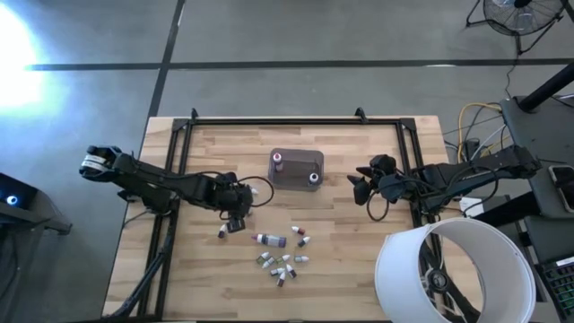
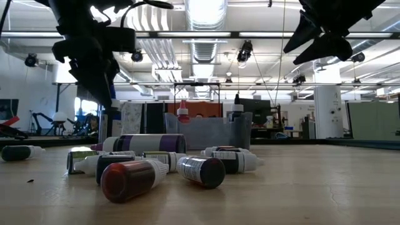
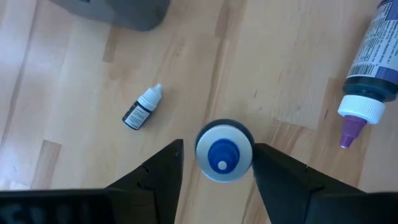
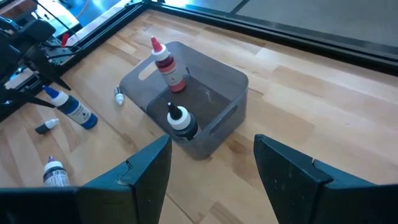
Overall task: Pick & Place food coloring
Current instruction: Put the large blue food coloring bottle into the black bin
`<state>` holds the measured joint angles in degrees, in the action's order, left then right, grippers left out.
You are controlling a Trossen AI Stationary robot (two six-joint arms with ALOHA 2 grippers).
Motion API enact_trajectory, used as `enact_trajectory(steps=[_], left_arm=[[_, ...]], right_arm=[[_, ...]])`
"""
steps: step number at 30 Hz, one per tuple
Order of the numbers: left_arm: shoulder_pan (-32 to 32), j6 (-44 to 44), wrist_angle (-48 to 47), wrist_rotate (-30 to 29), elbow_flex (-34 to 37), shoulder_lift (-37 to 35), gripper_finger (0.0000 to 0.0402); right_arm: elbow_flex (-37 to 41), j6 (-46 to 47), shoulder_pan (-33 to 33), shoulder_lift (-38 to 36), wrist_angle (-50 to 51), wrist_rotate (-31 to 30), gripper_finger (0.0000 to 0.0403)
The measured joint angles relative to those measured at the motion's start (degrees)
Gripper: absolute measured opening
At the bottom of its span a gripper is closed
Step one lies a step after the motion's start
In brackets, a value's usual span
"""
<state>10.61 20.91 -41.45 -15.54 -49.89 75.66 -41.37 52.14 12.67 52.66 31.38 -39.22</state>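
Wooden tabletop holds a grey translucent rectangular tub [image 1: 297, 169] with 2 dropper bottles standing inside. About 10 small food coloring bottles [image 1: 282, 260] remain outside. Left gripper [image 3: 214, 163] is closing around a blue-capped bottle [image 3: 222, 151]; right gripper [image 4: 211, 163] hovers open beside the tub.

my wooden table [image 1: 359, 269] sits on a grey concrete floor [image 1: 296, 31] crossed by dark seams. there's a fan [image 1: 516, 13] in one corner, and behind the table a big open hall with ceiling ducts [image 2: 203, 47] and bright strip lights [image 2: 203, 9].
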Motion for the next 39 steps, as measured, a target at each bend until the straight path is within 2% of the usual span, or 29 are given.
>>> enact_trajectory(steps=[10,17,22,26,31,35,39], left_arm=[[-0.02,0.68,0.13,0.49,-0.01,-0.07,0.0089],[-0.98,-0.24,-0.75,-2.22,-4.79,-0.88,0.0078],[-7.29,-2.28,-1.95,-2.25,-13.64,-0.59,0.0076],[-15.93,-5.64,-2.04,0.92,-21.87,3.73,0.0075],[-23.14,-12.97,-6.47,4.21,-36.24,15.48,0.0074],[-23.84,-19.98,-12.06,4.45,-48.62,26.48,0.0074],[-23.89,-23.37,-14.90,4.55,-58.66,34.93,0.0074]], right_arm=[[0.45,0.31,0.00,0.00,-0.13,-0.02,0.0221],[0.58,0.41,0.00,0.00,-0.16,-0.04,0.0221],[0.58,0.42,0.00,0.00,-0.17,-0.07,0.0221],[0.58,0.40,0.00,0.00,-0.17,-0.07,0.0221],[0.58,0.39,0.00,0.00,-0.18,-0.15,0.0221],[0.58,0.42,0.02,0.00,-0.20,-0.15,0.0221],[0.58,0.42,0.02,0.00,-0.20,-0.15,0.0221]])
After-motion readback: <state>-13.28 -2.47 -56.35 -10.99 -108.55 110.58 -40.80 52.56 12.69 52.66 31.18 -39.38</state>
